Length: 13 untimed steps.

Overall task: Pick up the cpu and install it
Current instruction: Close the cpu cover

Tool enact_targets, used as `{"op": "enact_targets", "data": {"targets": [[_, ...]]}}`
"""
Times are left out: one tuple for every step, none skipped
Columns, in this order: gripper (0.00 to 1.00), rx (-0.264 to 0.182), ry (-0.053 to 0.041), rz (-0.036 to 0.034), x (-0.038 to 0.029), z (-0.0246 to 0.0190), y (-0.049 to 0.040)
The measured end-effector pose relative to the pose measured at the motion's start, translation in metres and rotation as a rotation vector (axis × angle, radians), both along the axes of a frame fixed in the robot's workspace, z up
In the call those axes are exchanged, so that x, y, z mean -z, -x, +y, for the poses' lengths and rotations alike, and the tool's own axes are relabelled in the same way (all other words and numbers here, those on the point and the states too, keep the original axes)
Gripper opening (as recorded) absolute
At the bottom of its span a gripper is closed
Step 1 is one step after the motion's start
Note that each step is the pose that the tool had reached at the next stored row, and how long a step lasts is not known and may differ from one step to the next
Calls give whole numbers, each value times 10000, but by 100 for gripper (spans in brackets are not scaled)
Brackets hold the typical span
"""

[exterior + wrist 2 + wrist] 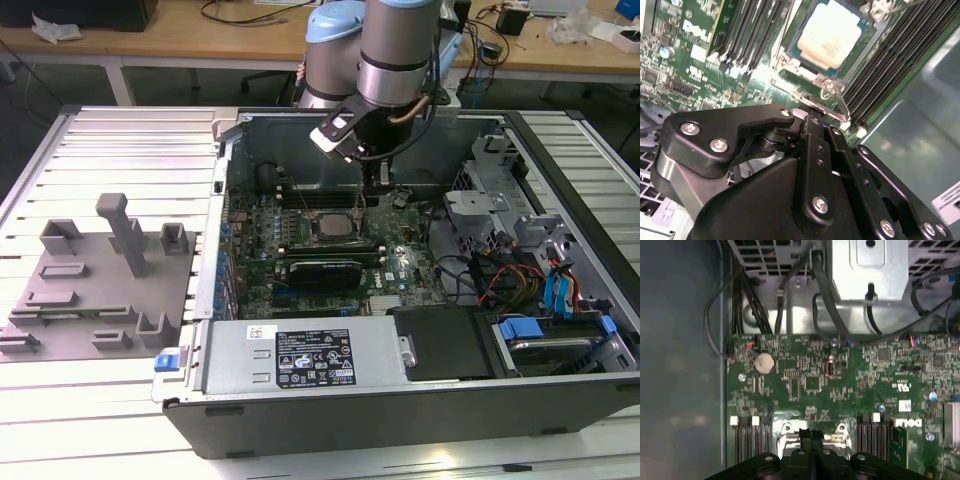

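**Silvery cpu (pixel 332 226) in socket; gripper (pixel 378 197) closed, empty**

You have the cpu lying flat in the socket (pixel 790 75) mid-motherboard (pixel 400 265), between the memory slots. Your gripper hangs just beside the socket's edge, fingers (pixel 806 436) pressed together on nothing.

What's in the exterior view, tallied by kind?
cpu: 1
claw: 1
open PC case: 1
grey fixture: 1
Total: 4
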<state>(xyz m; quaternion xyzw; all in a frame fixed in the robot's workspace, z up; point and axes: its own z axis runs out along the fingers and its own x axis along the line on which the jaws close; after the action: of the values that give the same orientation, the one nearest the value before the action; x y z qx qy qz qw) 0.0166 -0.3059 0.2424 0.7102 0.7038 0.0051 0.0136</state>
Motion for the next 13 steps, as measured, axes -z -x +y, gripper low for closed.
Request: {"op": "enact_targets", "data": {"targets": [[11, 1, 0, -10, 0, 0, 31], [11, 1, 0, -15, 0, 0, 45], [11, 1, 0, -29, 0, 1, 92], [11, 2, -1, -39, 0, 1, 125], [11, 3, -1, -49, 0, 2, 165], [11, 3, 0, -49, 0, 2, 172], [11, 1, 0, -49, 0, 2, 172], [11, 2, 0, -49, 0, 2, 173], [11, 3, 0, -49, 0, 2, 174], [11, 3, -6, 1, 0, 2, 173], [11, 4, -24, 132, 3, 3, 169], [11, 3, -33, 218, 4, 2, 168], [11, 4, -32, 222, 3, 2, 168]]}}
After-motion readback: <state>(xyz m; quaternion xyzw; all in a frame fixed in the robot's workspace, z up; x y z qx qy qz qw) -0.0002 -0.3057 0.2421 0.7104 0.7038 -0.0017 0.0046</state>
